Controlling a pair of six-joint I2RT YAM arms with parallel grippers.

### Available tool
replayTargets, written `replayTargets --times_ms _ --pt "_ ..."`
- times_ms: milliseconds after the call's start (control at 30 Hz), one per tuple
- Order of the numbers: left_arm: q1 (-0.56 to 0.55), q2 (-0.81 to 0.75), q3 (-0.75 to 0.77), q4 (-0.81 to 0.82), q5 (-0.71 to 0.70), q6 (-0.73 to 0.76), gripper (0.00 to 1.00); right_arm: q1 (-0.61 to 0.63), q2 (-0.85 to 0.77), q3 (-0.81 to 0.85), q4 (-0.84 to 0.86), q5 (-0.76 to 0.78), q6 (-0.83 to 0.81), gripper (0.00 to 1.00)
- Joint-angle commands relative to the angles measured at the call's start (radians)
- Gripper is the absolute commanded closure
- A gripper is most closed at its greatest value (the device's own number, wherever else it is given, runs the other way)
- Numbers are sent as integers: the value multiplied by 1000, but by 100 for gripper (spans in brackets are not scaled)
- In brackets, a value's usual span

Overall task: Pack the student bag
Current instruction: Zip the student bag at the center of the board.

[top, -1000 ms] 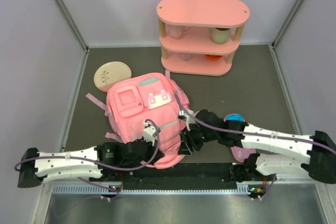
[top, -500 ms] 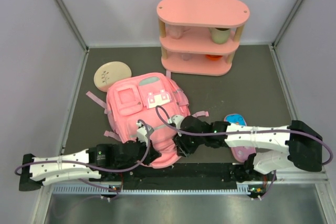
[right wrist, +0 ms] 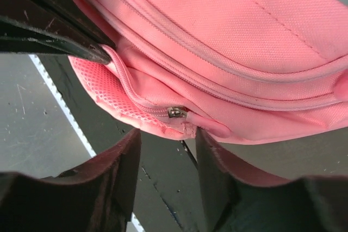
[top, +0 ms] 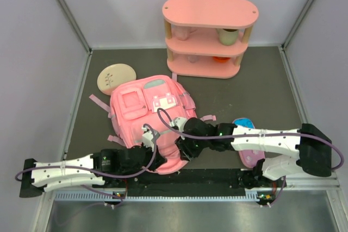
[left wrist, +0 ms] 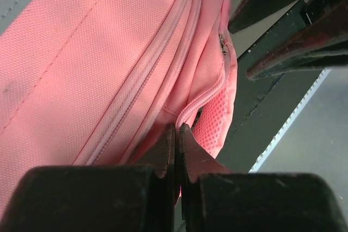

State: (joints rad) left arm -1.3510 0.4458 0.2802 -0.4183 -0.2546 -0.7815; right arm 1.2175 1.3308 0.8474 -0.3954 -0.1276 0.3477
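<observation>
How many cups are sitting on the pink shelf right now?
2, both on the middle tier of the pink shelf: a pink cup at left, an olive cup at right. Its boards may hide more.

Student bag fills the upper frame: pink weave, curved zip seams running left to right. Metal zip slider sits at the bag's lower edge, with the pink pull tab lying to its right. Pink mesh panel is at the bag's lower left. Right gripper: fingers stand apart, slider just above the gap (no contact visible). Left gripper enters from the upper left, its dark tip drawn to a point against the seam fold beside the mesh. Dark table lies below.
</observation>
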Motion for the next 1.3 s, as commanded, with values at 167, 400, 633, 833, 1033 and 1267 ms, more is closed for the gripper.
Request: replayTargets --times_ms 167,400,633,833,1033,1267 --pt "3 -21 -16 50 -21 -9 100 11 39 18 101 31 92 81" --pt "1 -24 -19 47 -21 -12 100 10 19 -7 109 60 96 73" --pt "1 -32 -22 35 -20 -19 100 -35 -163 -106 131 183 207 42" --pt "1 -33 -24 36 -25 -16 100 -151 -292 -258 254 74 362 38" --pt "1 -22 -24 46 -23 -12 100 -159 -248 -338 414 -15 458 43" --pt "1 -19 -27 49 -23 -18 100 -161 -180 -367 562 -52 510 50"
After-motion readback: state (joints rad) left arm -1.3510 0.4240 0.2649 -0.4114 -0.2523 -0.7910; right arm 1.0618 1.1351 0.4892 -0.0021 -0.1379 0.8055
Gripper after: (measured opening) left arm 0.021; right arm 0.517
